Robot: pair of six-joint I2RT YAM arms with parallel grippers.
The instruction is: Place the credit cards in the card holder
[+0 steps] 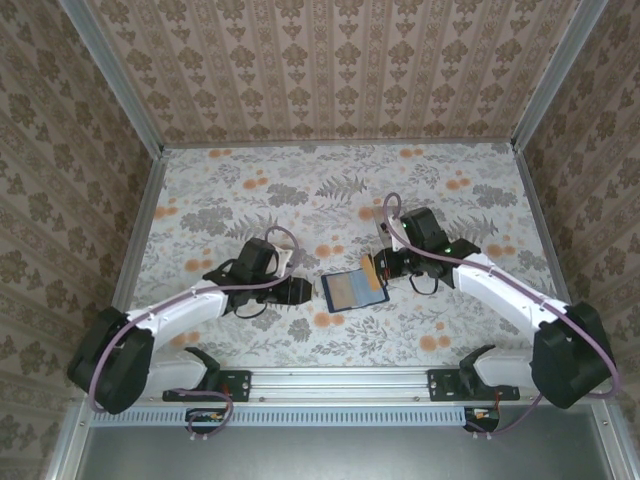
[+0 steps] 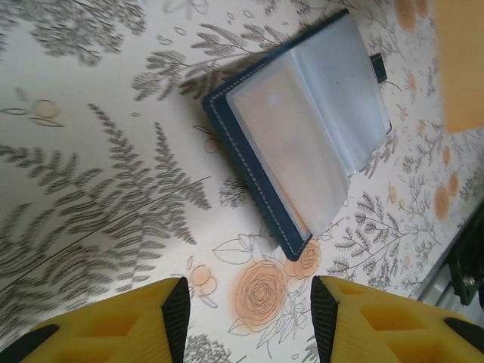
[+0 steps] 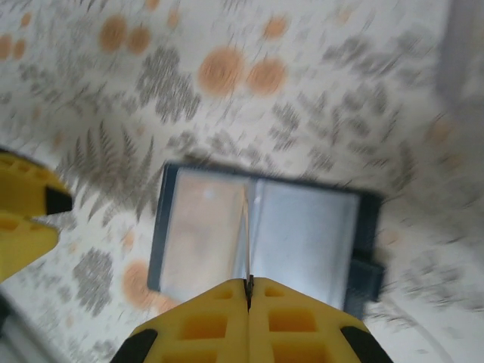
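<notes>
The card holder lies open on the table, navy blue outside with clear plastic sleeves over a pale orange inner face. My right gripper is shut on a thin orange credit card, held on edge just above the holder's right side. In the right wrist view the card shows as a thin line over the holder's fold, with the gripper clamped on its near end. My left gripper hovers open just left of the holder, nothing between its fingers.
The table has a floral cloth and is walled in by patterned panels on three sides. A metal rail runs along the near edge by the arm bases. The held card appears as an orange blur in the left wrist view.
</notes>
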